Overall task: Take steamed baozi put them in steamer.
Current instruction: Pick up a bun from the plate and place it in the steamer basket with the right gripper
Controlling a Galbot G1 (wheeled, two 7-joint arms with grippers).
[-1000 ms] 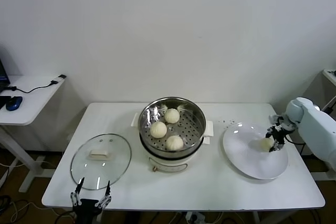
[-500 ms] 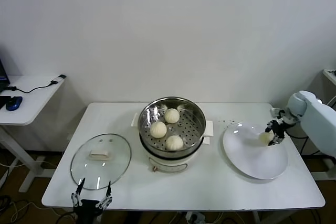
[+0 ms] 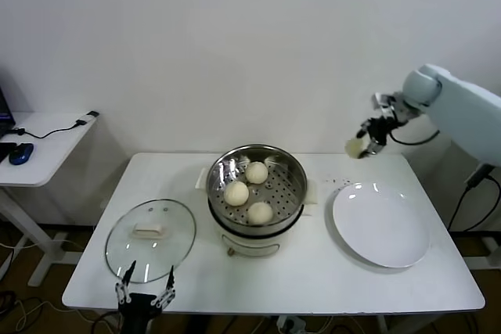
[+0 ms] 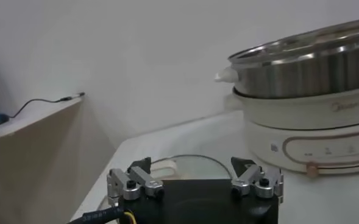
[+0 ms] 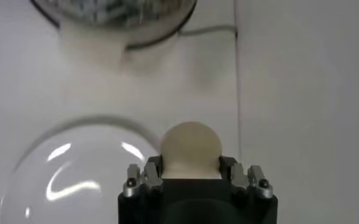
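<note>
Risk is a drop: right gripper [image 3: 366,140] pinches the last baozi [image 3: 355,148] high beside the steamer [image 3: 256,189]; soft dough may slip; left gripper [image 3: 144,296], spread, waits.

Three smooth, domed, cream-white baozi [image 3: 248,191] sit on the perforated tray inside the round shiny steamer [image 3: 256,163], at the centre of the frame. A fourth baozi [image 3: 355,148] is up in the air at upper right, clamped between the right gripper's [image 3: 365,143] fingers [image 5: 149,175].
</note>
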